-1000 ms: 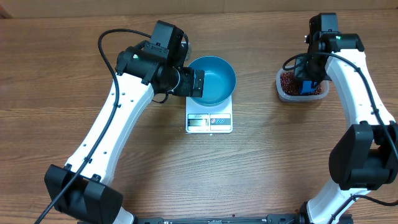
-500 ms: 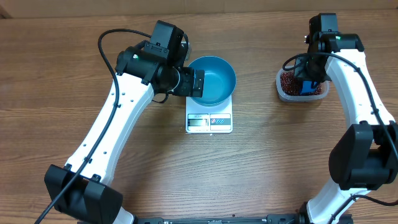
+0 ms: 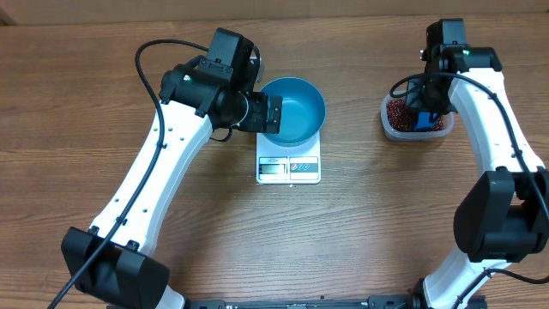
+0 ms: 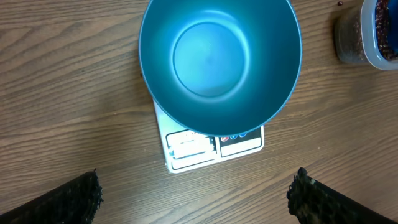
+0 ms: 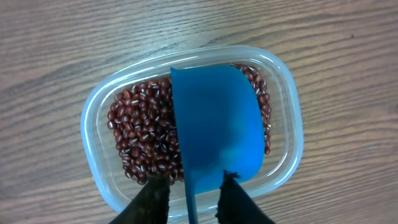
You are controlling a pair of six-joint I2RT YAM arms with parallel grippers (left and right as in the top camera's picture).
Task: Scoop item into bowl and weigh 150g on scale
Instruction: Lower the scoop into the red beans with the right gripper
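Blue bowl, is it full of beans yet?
Not yet. Done: the bowl sits empty on the scale. In hand: the right gripper has its jaws astride the scoop handle, over the tub of beans. To do: scooping and weighing.

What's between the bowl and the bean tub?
Bare table between bowl and tub in overhead view; left wrist view shows one dark speck beside the tub.

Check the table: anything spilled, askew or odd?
Only one thing: a dark speck on the wooden table near the clear plastic tub, possibly a stray bean. The round blue bowl sits upright on the white square scale.
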